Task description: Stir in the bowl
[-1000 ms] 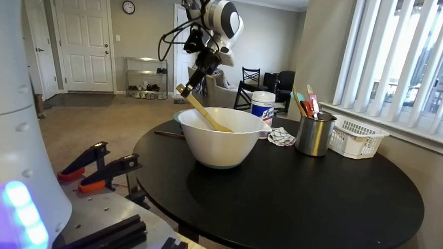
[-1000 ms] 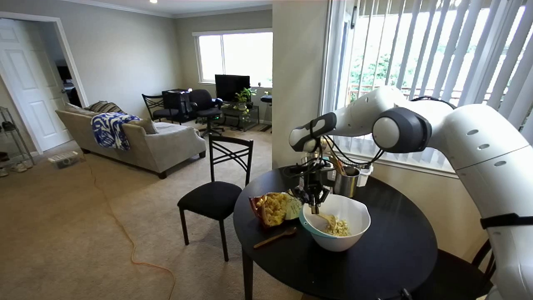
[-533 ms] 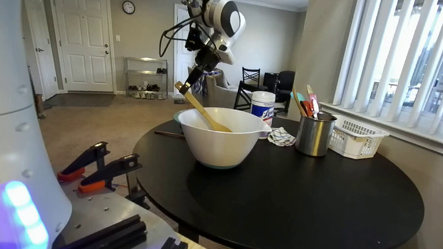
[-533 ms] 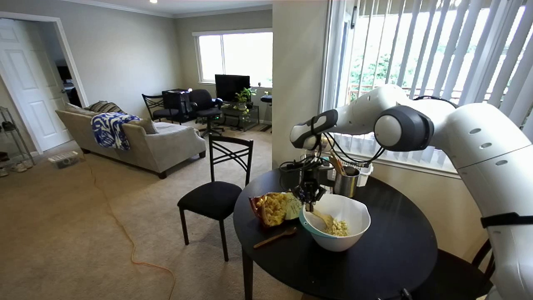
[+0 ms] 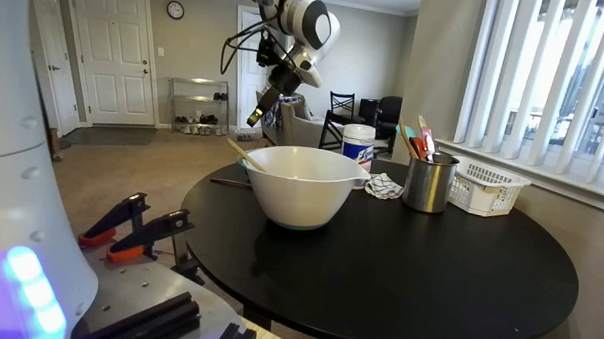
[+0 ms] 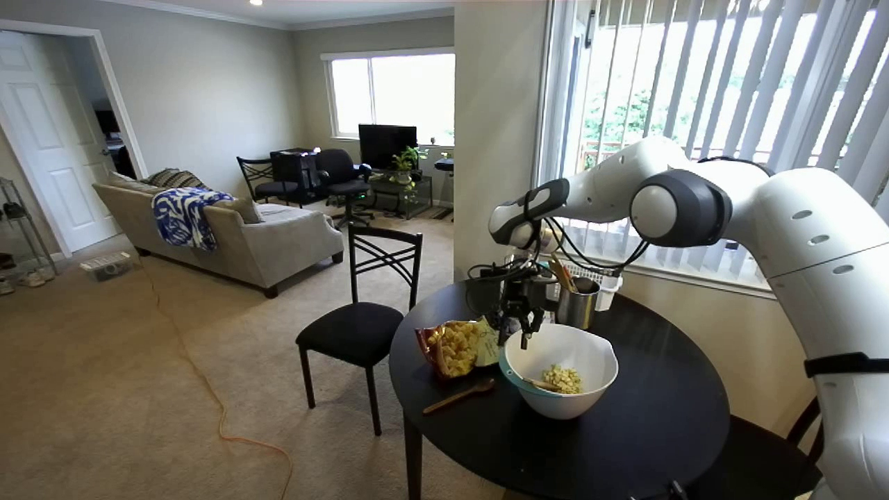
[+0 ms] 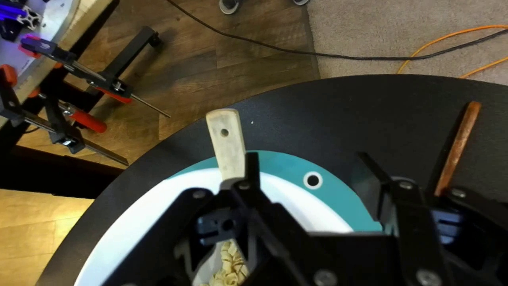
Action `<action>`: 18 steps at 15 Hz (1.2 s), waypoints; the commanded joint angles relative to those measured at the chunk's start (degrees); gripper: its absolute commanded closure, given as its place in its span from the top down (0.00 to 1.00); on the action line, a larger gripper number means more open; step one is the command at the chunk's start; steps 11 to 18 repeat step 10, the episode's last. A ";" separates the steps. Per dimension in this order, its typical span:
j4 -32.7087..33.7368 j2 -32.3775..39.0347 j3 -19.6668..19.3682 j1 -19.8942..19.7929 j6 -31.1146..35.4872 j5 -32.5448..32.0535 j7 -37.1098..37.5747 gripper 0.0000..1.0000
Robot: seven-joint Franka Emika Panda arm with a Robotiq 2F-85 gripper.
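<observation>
The large white bowl stands on the round black table, and its teal rim handle shows in the wrist view. Pale curled pieces of food lie inside the bowl. A light wooden spoon or spatula leans low against the rim, its handle sticking out over the edge. My gripper hangs above that side of the bowl, apart from the handle. In the wrist view my gripper is open, its fingers well apart with nothing between them; one finger overlaps the handle in the picture.
A dark wooden spoon and an opened snack bag lie beside the bowl. A metal cup of utensils, a wipes canister, a checked cloth and a white slatted basket stand toward the window.
My gripper has let go of the wooden utensil, which dropped from a steep slant to rest low on the bowl's rim. The jaws have opened, and the arm has shifted slightly.
</observation>
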 commanded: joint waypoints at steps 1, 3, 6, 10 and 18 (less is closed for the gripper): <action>-7.38 -5.69 1.63 -1.31 7.33 1.74 -3.68 0.94; -2.05 -1.77 1.32 -0.88 3.93 -0.32 -0.98 0.81; -1.96 -1.45 1.32 -0.89 3.90 -0.33 -0.98 0.98; -1.95 -1.31 1.31 -0.90 3.90 -0.33 -0.97 0.98; -1.95 -1.31 1.31 -0.90 3.90 -0.33 -0.97 0.98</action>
